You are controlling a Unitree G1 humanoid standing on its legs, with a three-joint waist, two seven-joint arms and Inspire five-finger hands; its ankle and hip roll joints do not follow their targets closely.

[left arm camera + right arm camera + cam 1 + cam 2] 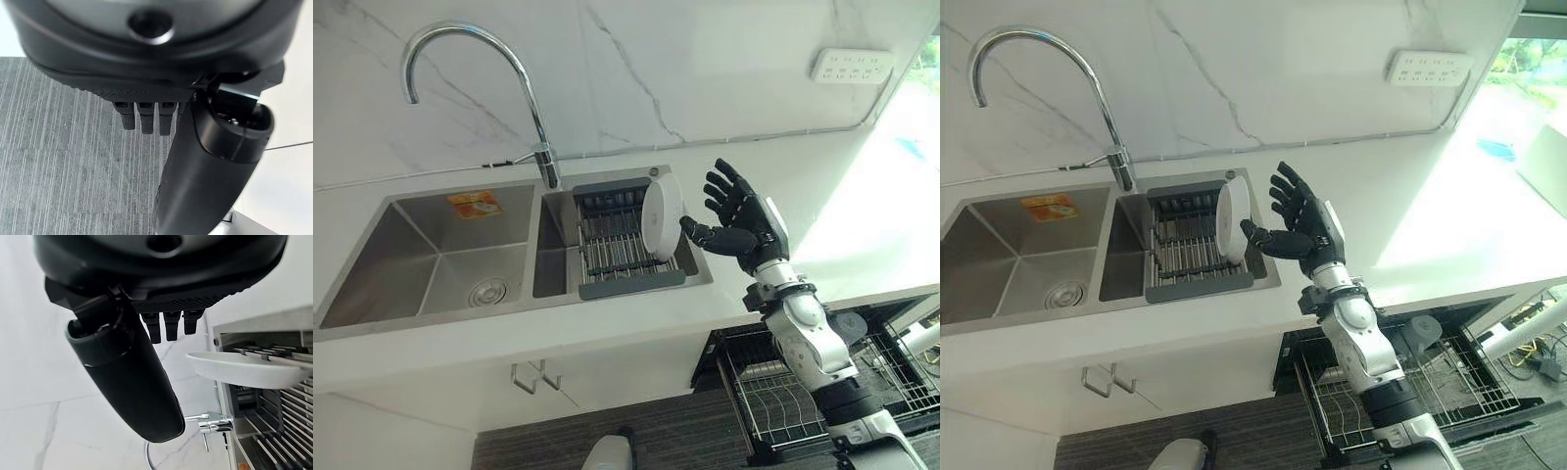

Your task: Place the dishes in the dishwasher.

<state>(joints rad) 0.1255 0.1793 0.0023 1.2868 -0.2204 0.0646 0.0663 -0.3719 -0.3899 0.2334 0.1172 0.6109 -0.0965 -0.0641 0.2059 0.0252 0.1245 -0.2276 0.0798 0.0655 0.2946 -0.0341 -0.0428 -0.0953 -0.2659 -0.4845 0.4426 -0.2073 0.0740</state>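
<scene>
A white marble-look worktop (pixel 862 196) is running across the scene, backed by a veined wall (pixel 705 69) that is carrying a white socket strip (pixel 852 67). A double steel sink (pixel 440 255) is sitting sunk into the worktop, with a curved chrome tap (pixel 470 59) arching over the divide between its two basins. In the sink's smaller basin, the one farther from the drain, a grey drying rack (pixel 622 245) of metal bars is resting across the opening. Below the worktop's front edge, on the side of the sink where the rack sits, the dishwasher's wire basket (pixel 1449 377) is standing pulled out over the dark floor (pixel 646 431). A round white plate (pixel 662 217) is standing upright on its edge in the rack, at the end of the rack farthest from the tap. The right hand (pixel 741 217) is hovering just beside that plate on the side away from the sink's large basin, fingers spread wide and straight, thumb reaching toward the plate's rim, holding nothing; whether the thumb is touching the plate cannot be told. In the right wrist view the plate (pixel 244 369) is showing just past the straight fingers (pixel 171 325), apart from them. The left hand (pixel 146 98) is hanging over the striped floor, well away from the sink, fingers straight and relaxed, holding nothing.
</scene>
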